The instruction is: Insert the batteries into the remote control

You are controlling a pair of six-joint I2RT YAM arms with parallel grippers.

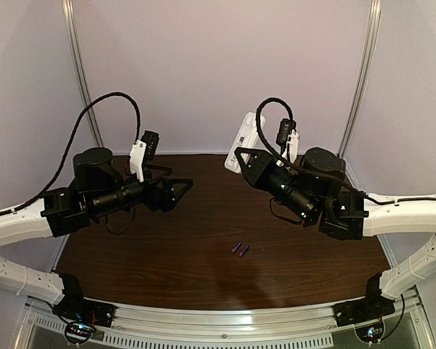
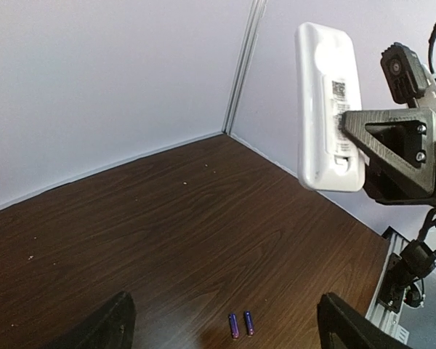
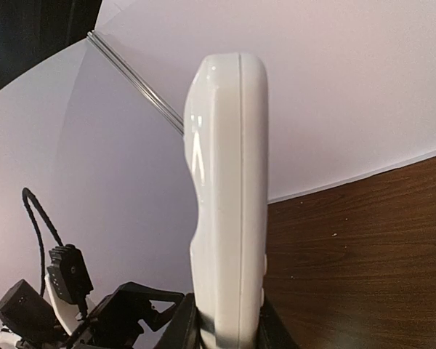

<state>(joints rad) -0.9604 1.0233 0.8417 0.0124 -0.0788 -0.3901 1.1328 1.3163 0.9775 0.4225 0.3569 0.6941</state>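
Dark wood-grain tabletop (image 1: 167,262) fills my working area, closed in by pale lilac walls (image 1: 203,65) with thin metal corner strips (image 1: 361,80), and a ribbed aluminium rail (image 1: 225,323) runs along the near edge. On the bare wood, a little right of centre and nearer the rail than the back wall, the two tiny purple-blue cylindrical batteries (image 1: 236,248) lie side by side, parallel and almost touching, with nothing over them. The slim white rectangular plastic remote control (image 1: 244,137) is off the table, up in the air above its middle. My right gripper (image 1: 241,160) is clamped on its lower end and holds it on end, slightly tilted, labelled back toward the left arm. My left gripper (image 1: 183,187) hangs above the table's left half, fingers spread wide around nothing, pointing across at the remote control, well apart from it and from the batteries.
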